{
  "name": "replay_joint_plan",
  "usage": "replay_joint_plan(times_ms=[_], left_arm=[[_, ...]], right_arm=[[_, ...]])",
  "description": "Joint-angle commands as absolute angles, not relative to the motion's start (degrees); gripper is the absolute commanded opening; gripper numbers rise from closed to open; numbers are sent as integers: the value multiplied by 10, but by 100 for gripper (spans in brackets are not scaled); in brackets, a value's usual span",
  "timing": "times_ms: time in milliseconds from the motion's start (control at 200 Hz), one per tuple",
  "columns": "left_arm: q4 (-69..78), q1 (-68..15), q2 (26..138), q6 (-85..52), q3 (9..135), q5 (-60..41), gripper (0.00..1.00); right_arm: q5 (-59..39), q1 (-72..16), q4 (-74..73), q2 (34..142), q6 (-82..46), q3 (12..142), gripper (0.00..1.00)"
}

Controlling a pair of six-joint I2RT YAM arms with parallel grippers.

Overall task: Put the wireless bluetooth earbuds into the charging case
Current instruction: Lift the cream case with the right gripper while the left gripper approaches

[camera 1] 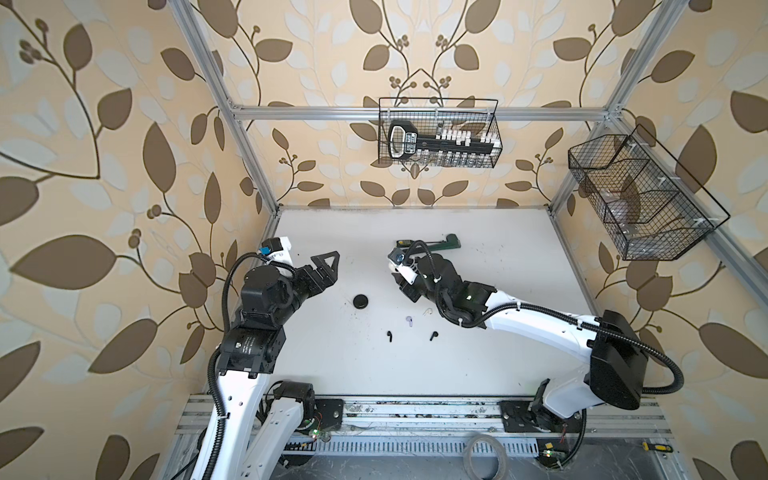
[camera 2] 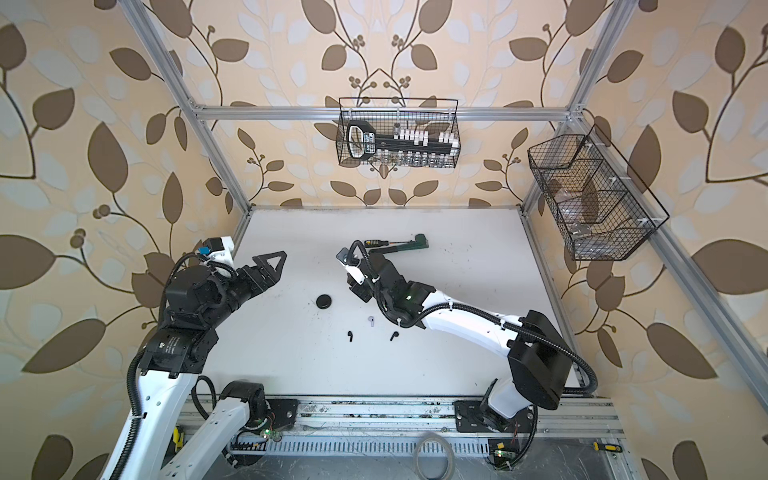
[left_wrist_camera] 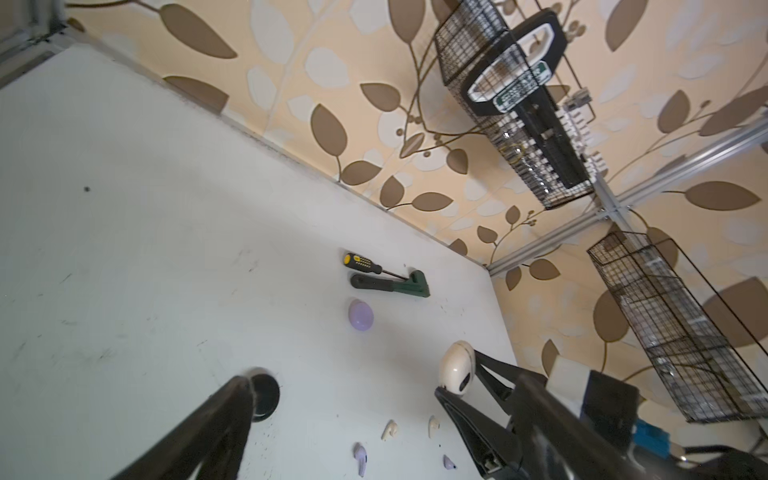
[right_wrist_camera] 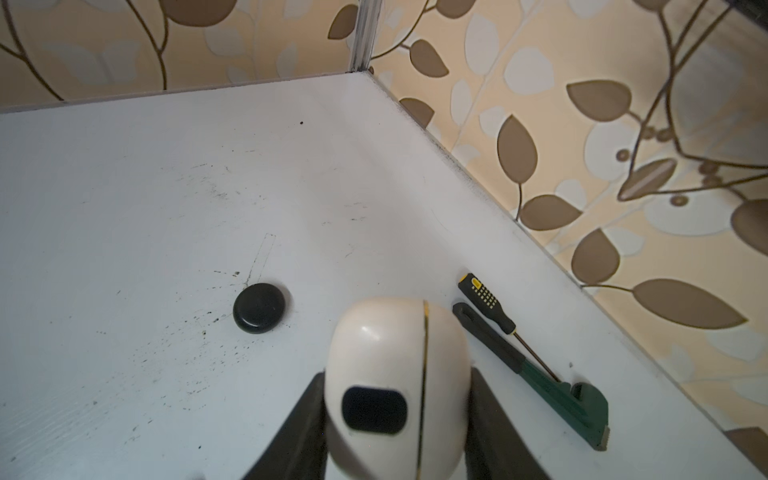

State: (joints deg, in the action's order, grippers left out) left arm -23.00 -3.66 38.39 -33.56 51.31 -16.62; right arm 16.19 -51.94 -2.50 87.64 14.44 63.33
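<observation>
My right gripper (right_wrist_camera: 397, 374) is shut on a cream-white egg-shaped charging case (right_wrist_camera: 397, 386), lid closed, one finger on each side; the left wrist view shows this case (left_wrist_camera: 456, 368) too. My left gripper (camera 1: 326, 268) hangs open and empty left of the table's middle. A black round case (camera 1: 360, 301) lies between the arms, and a lavender case (left_wrist_camera: 360, 314) lies near the tools. Loose earbuds lie on the table: two black earbuds (camera 1: 390, 336) (camera 1: 434, 333), two white earbuds (left_wrist_camera: 390, 429) (left_wrist_camera: 433, 426) and two lavender earbuds (left_wrist_camera: 360, 457) (left_wrist_camera: 449, 462).
A yellow-black screwdriver (right_wrist_camera: 486, 299) and a green scraper lie side by side toward the back of the white table (camera 1: 498, 249). One wire basket (camera 1: 438, 133) hangs on the back wall and another wire basket (camera 1: 640, 199) on the right wall.
</observation>
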Motion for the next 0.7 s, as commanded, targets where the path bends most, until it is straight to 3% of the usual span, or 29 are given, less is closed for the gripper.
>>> replay_joint_plan(times_ms=[0,140,430,700], left_arm=[[-105,-31,397,-328,473,-263,97],[-17,-32,429,-362,400,-267,85],[175,-61,483,-361,313,-330,77],[145,-194,532,-236,344,-303,74]], right_arm=[[169,-518,-102,831,242,601,7],[170,-518,-159,800,286,554,5],[161,-523,-175,750,302,501,6],[155,-535,-181,722,308,469,5]])
